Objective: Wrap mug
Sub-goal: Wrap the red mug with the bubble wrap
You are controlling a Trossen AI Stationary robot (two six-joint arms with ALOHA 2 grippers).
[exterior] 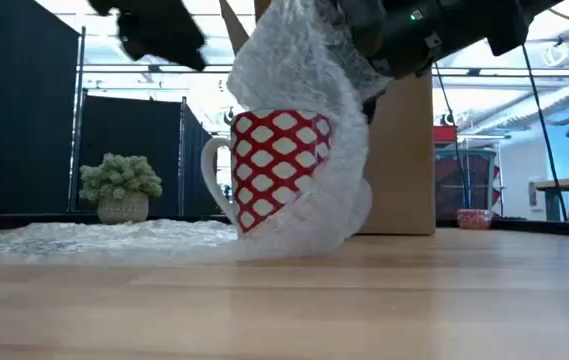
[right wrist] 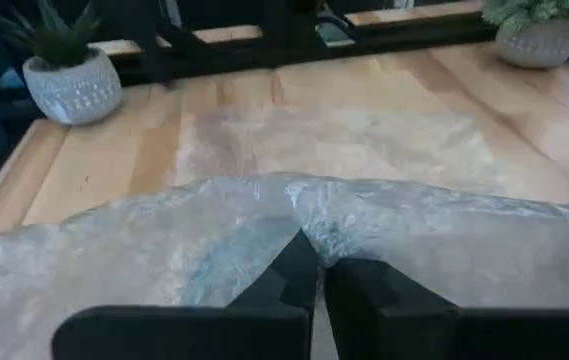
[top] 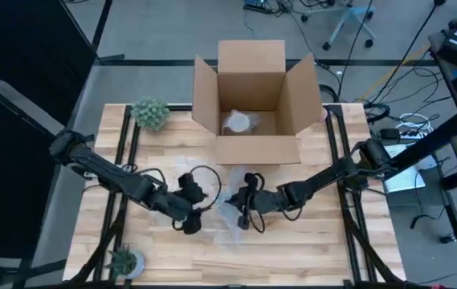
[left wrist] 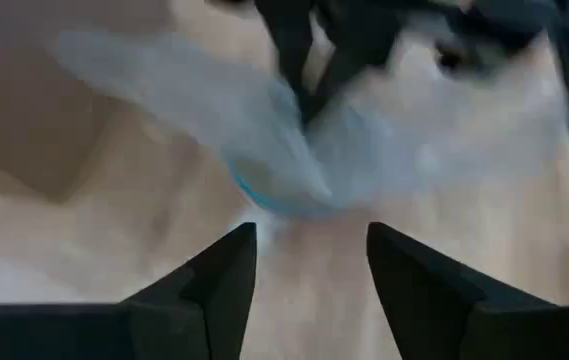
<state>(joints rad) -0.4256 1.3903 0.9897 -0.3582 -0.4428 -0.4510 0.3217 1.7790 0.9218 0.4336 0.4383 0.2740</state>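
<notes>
The left gripper (top: 189,227) hangs over the wood table (top: 308,241), and its two dark fingers (left wrist: 226,275) are spread apart with nothing between them. Just in front of those fingers is a see-through sheet of bubble wrap (exterior: 294,70), and more of it lies flat on the table beside this gripper. The mug (exterior: 276,165) is white with a red pattern and a white handle. It stands on the table between the two grippers, tipped a little, and the bubble wrap goes up over its top and down one side. The right gripper (top: 246,210) is just on the other side of the mug. Its fingers (right wrist: 294,275) are pressed together and pinch an edge of the bubble wrap, holding it up above the mug. Past both grippers stands an open cardboard box (top: 252,100) with something pale inside. A round green plant (top: 150,113) sits beyond the left gripper, and a spiky plant in a pot (top: 124,259) sits at the near left table corner.
</notes>
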